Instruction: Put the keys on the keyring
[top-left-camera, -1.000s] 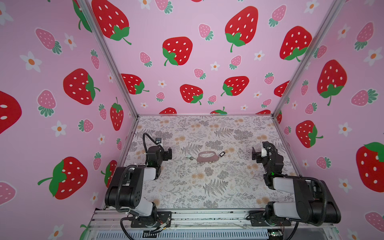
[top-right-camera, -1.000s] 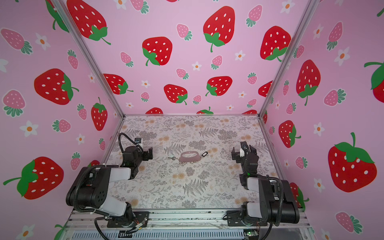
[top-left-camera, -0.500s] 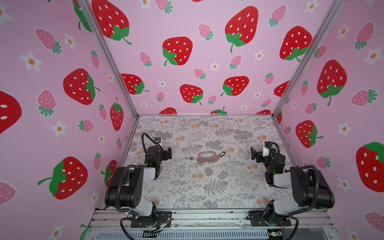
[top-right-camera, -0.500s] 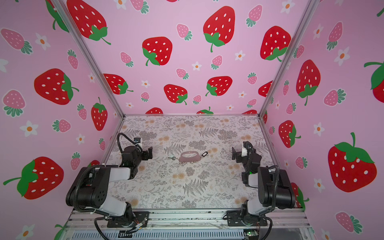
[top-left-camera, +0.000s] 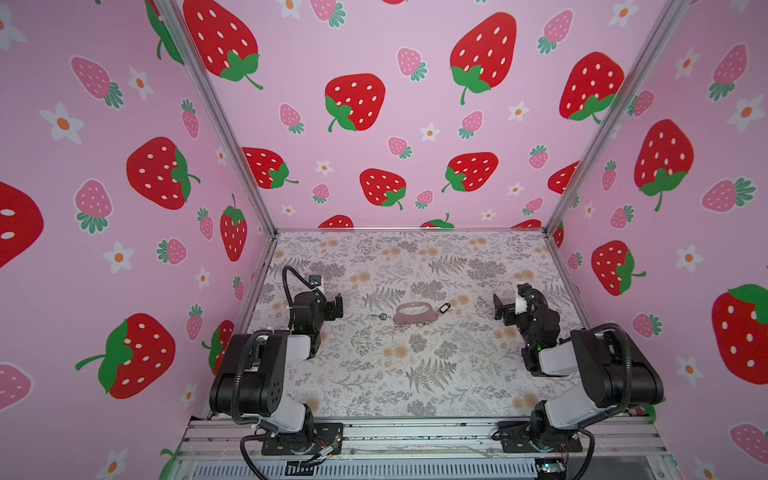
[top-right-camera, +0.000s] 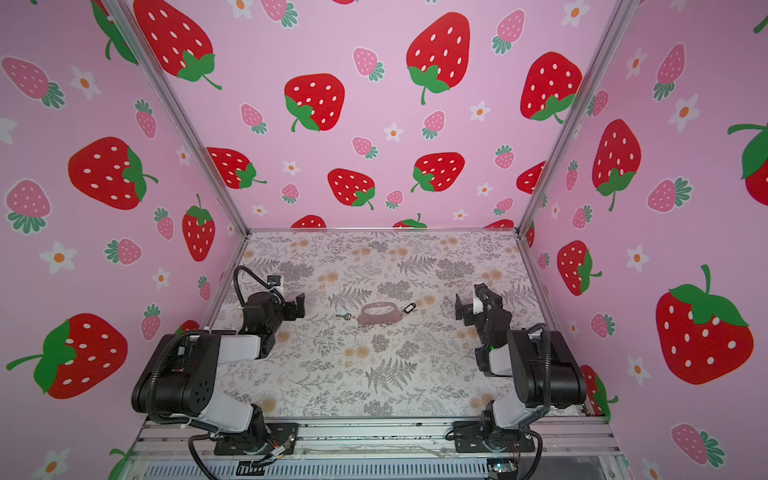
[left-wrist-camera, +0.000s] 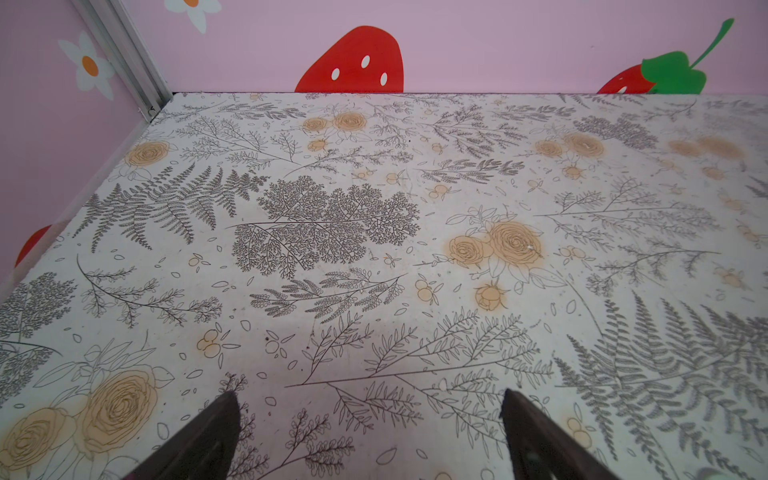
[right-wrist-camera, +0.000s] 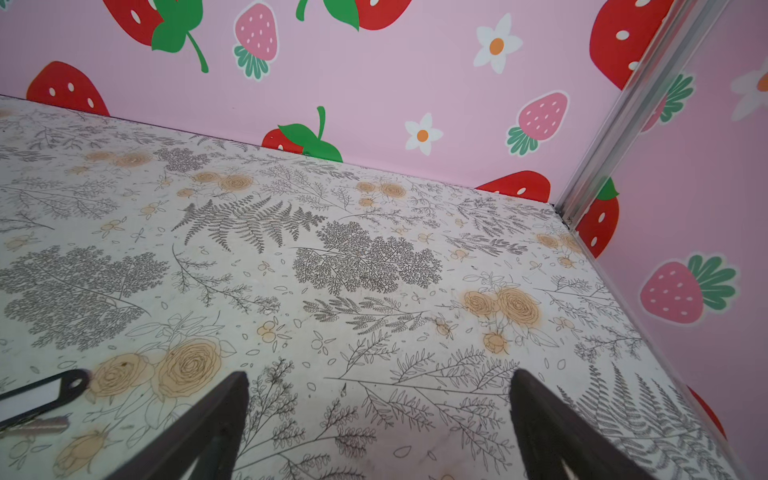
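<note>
The keyring (top-left-camera: 417, 312) (top-right-camera: 381, 313), a flat grey-mauve crescent plate with small rings on its near edge, lies mid-table. One of the keys, with a black tag (top-left-camera: 444, 308) (top-right-camera: 409, 308) (right-wrist-camera: 41, 395), lies at its right end. The other, plain silver (top-left-camera: 379, 316) (top-right-camera: 344, 316), lies just left of it. My left gripper (top-left-camera: 334, 306) (top-right-camera: 297, 307) (left-wrist-camera: 370, 397) stands open and empty, well left of the silver key. My right gripper (top-left-camera: 500, 307) (top-right-camera: 461, 309) (right-wrist-camera: 380, 377) is open and empty, right of the tagged key.
The floral mat (top-left-camera: 415, 374) covers the table. Pink strawberry walls (top-left-camera: 395, 124) close it in at the back and both sides. An aluminium rail (top-left-camera: 415, 436) with both arm bases runs along the front edge.
The right arm has shifted its pose and its gripper has moved a little left towards the tagged key. The left arm, keys and keyring have not moved.
</note>
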